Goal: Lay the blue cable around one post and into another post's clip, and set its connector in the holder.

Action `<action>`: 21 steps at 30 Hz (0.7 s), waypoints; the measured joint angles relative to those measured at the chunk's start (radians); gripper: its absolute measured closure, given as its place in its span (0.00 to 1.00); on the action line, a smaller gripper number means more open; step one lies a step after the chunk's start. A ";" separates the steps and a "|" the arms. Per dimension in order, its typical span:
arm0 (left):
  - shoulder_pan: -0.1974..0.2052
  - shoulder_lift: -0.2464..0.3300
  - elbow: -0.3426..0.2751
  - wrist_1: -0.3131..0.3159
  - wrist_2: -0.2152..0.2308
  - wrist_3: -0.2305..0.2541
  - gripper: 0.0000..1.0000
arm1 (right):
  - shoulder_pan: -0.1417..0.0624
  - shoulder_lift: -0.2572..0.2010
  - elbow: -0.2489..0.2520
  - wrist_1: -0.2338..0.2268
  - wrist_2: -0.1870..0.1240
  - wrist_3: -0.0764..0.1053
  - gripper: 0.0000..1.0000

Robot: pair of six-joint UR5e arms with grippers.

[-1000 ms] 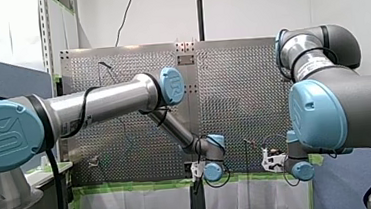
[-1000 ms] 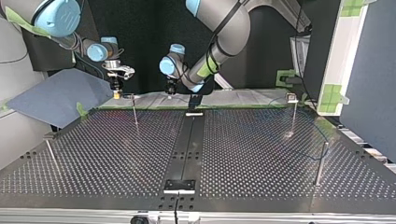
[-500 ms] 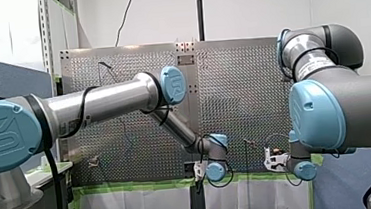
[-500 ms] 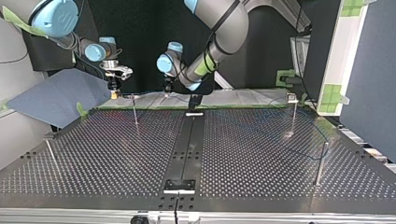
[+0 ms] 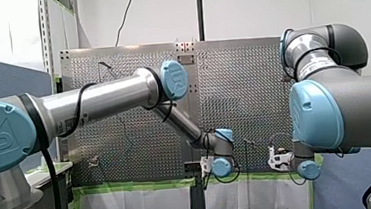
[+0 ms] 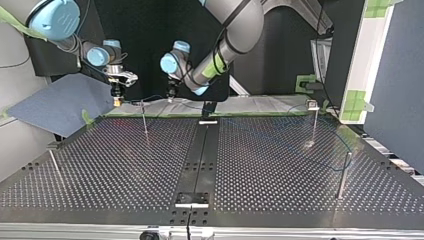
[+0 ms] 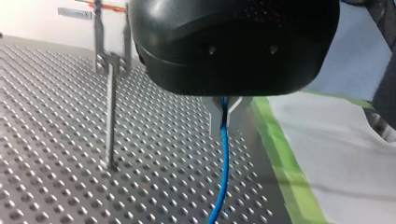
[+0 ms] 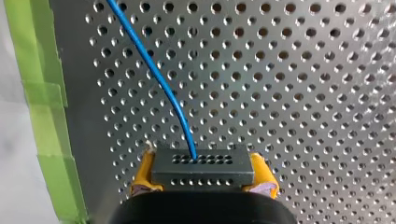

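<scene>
While both arms hang low by the green tape that edges the worktop, I log the following items, each placed against that tape.

Item 1, left jaws. Metal fingers, together on the blue cable, gripping it just under the black housing. Position: over the perforated plate, just to the worktop side of the tape. From the grip the cable drops straight down towards the plate, alongside the tape without crossing it.

Item 2, right jaws. Yellow pads, clamped on the two short ends of the connector, a flat dark block with two rows of small holes. Position: above the plate, near the tape but apart from it. The cable leaves the block's farther hole row and curves away ahead of the jaws, drawing nearer the tape while staying over the plate.

Item 3, post. Thin, upright, a clip at its top. It stands on the plate, farther from the tape than the left jaws.

Item 4, arms, top view. My right arm and my left arm both end above the tape line, apart from each other. A faint blue line shows between them; I cannot tell more of it.
</scene>
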 joint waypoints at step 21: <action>-0.057 0.031 0.014 -0.014 -0.004 0.038 0.95 | -0.037 -0.001 -0.025 0.021 -0.012 -0.027 0.92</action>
